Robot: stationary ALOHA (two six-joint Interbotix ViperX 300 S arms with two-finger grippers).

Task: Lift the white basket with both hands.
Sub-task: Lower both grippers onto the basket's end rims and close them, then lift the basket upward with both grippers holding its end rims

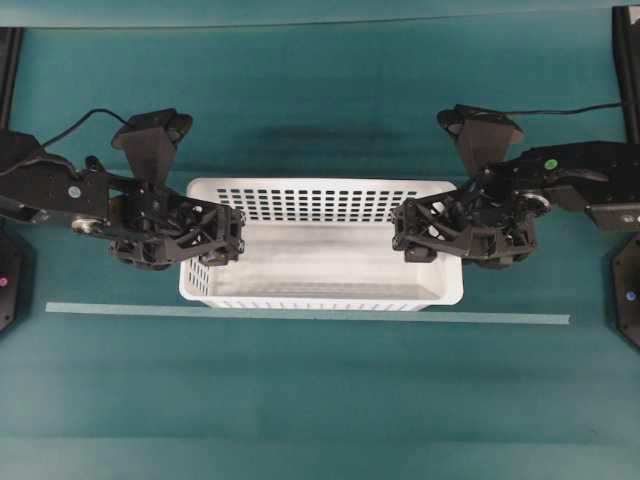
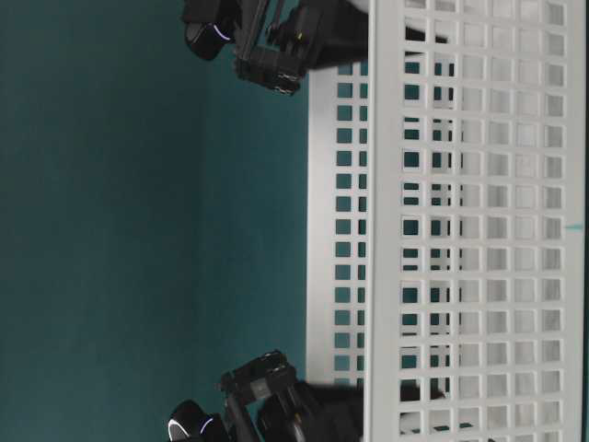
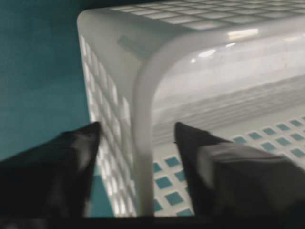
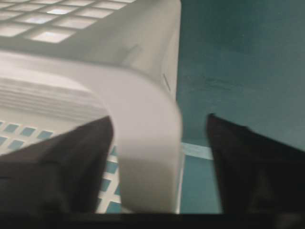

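The white basket (image 1: 320, 203) stands in the middle of the green table, empty, with its long side across the overhead view. It also shows in the table-level view (image 2: 479, 230). My left gripper (image 1: 212, 243) is open at the basket's left end. In the left wrist view (image 3: 137, 126) its two black fingers straddle the rolled rim (image 3: 143, 143), one outside and one inside, with gaps on both sides. My right gripper (image 1: 428, 232) is open at the right end. In the right wrist view (image 4: 159, 117) it straddles the rim (image 4: 147, 157), the inner finger close to it and the outer finger well apart.
A pale tape strip (image 1: 300, 313) runs across the table just in front of the basket. Black arm bases sit at the left edge (image 1: 8, 280) and the right edge (image 1: 628, 290). Black frame posts stand at the back corners (image 1: 10, 60).
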